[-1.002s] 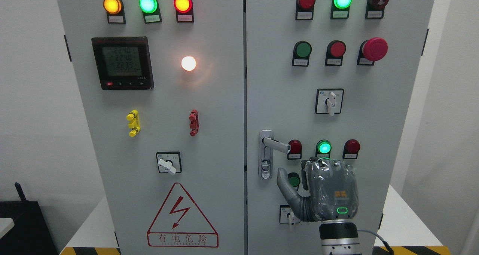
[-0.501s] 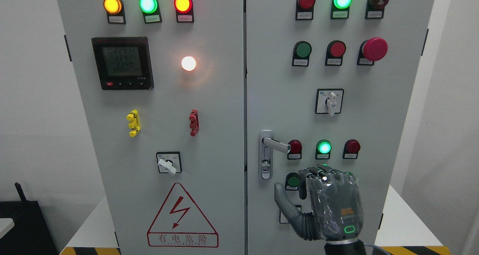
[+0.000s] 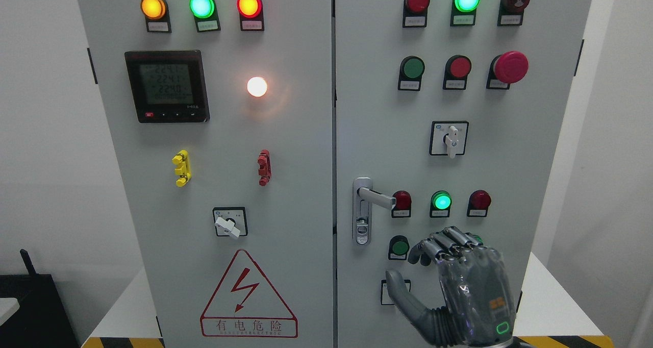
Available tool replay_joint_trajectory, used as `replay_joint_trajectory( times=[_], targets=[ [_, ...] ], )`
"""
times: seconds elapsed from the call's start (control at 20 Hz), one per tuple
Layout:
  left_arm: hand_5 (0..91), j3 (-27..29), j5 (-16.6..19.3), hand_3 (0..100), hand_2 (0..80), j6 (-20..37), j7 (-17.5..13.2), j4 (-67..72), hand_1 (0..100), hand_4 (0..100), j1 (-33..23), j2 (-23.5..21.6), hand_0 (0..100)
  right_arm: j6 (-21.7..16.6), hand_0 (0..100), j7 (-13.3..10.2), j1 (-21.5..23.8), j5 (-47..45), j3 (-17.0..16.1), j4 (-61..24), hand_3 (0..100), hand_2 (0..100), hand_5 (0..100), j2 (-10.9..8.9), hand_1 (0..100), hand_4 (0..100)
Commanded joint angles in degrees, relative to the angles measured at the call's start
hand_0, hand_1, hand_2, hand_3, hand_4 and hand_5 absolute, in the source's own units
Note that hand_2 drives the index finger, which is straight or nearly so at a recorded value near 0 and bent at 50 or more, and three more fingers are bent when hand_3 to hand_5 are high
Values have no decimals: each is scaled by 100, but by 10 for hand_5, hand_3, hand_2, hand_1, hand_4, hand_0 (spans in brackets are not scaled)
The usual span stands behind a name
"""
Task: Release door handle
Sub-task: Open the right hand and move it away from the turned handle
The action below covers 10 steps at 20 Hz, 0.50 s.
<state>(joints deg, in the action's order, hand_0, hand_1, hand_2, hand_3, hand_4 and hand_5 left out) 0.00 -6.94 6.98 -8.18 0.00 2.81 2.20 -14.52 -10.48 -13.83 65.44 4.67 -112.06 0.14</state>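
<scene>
Though near, door handle (image 3: 368, 200) above fingers (image 3: 449, 243).

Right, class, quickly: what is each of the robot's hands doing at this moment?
Left hand: not in view.
Right hand: fingers loosely curled, holding nothing, below and right of the door handle, not touching it.

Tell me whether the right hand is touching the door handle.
Apart. The head view shows bare grey door between the right hand, low and to the right, and the door handle above it; the fingers hold nothing.
</scene>
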Motion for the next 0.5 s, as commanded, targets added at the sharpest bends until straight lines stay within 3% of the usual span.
replay_joint_trajectory(
  times=[0.0,0.1,0.45],
  targets=[
    [0,62,0,0,0,-3,1,97,389,0,0,0,120,-174,429,-6,283,-452,-546,-158,109,23,0,-418,109,26],
    [0,62,0,0,0,-3,1,97,389,0,0,0,120,-183,426,-15,345,-567,-538,-158,59,0,0,-410,102,0],
    [0,62,0,0,0,-3,1,97,389,0,0,0,120,-209,417,-33,592,-699,-529,-158,47,0,0,-348,103,0]
  ],
)
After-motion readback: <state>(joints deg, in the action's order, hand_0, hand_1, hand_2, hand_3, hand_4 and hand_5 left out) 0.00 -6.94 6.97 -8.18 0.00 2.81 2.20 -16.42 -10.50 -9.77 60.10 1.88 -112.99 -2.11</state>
